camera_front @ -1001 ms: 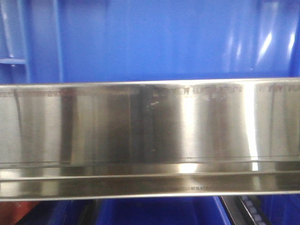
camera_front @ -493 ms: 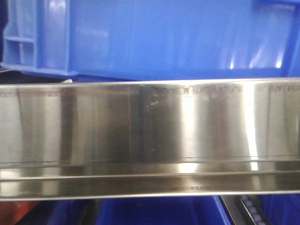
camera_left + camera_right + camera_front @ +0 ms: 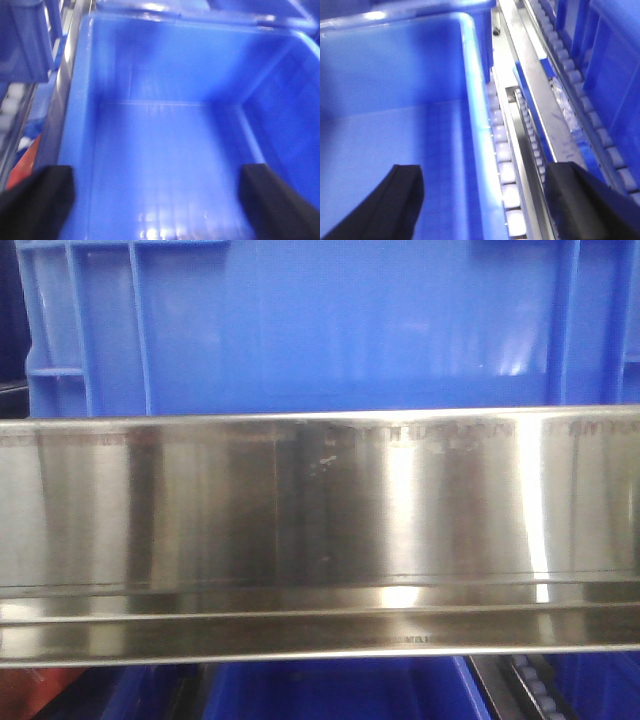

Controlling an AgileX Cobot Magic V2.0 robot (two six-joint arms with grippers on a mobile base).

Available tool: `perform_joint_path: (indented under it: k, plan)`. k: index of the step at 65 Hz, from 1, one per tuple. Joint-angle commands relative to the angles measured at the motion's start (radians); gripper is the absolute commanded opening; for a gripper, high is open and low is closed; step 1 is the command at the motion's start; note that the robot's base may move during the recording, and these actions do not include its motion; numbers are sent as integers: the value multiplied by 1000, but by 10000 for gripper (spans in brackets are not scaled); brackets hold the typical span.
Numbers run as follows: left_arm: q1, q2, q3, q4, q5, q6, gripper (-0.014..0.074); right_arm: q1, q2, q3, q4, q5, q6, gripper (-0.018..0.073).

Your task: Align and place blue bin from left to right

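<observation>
Apparent alignment step: the blue bin (image 3: 340,330) stands upright behind the steel rail (image 3: 320,510). The left end effector (image 3: 155,170) and right end effector (image 3: 485,172) are released, fingers spread; the next move probably requires a rim grasp.

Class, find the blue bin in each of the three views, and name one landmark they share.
Front: bin fills the top, above the steel rail.
Left wrist: bin interior fills the frame; rail at its left edge.
Right wrist: bin interior takes the left half; rail just right of its rim.
Shared landmark: the steel rail, possibly different stretches.
</observation>
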Motion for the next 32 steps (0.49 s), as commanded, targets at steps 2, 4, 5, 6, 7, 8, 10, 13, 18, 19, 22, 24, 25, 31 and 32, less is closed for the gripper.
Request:
perform_joint_path:
  k: [2,4,5,6,7,8,10,13,18,19,22,24,25,31,32]
  plan:
    - [-20,-39,-10,2,29,5,363,0,-39,-8,-20,-13,-19,225]
    - [-23,-48,-10,2,37,10,307,0,-47,-8,-20,-13,-26,175]
    - [-26,-50,-10,2,42,14,278,0,-50,-8,-20,-13,-28,150]
    - [-28,-53,-10,2,48,22,249,0,-54,-8,-20,-13,-29,125]
    - [-30,-56,-10,2,49,28,221,0,-58,-8,-20,-13,-31,102]
    - [-32,-57,-10,2,52,33,193,0,-60,-8,-20,-11,-33,78]
    - [-32,-64,-10,2,54,35,124,0,-71,-8,-20,-11,-38,22]
    - [-32,-76,-10,2,54,35,43,0,-84,-8,-20,-11,-45,-38]
    - [-32,-98,-10,2,54,35,-97,2,-114,-8,-18,-11,-45,-82]
    - [-32,-100,-10,2,54,35,-113,2,-119,-8,-18,-11,-45,-78]
    - [-32,-116,-10,0,56,35,-111,3,-134,-8,-18,-11,-45,-77]
    - [-32,-124,-10,-2,64,35,-111,6,-144,-8,-18,-11,-45,-78]
    - [-32,-129,-10,-5,71,35,-111,8,-151,-8,-18,-11,-45,-78]
    - [-32,-154,-10,-14,144,40,-111,12,-175,-4,-14,6,-46,-78]
    - [-32,-157,-10,-17,154,40,-111,12,-177,-2,-14,10,-46,-78]
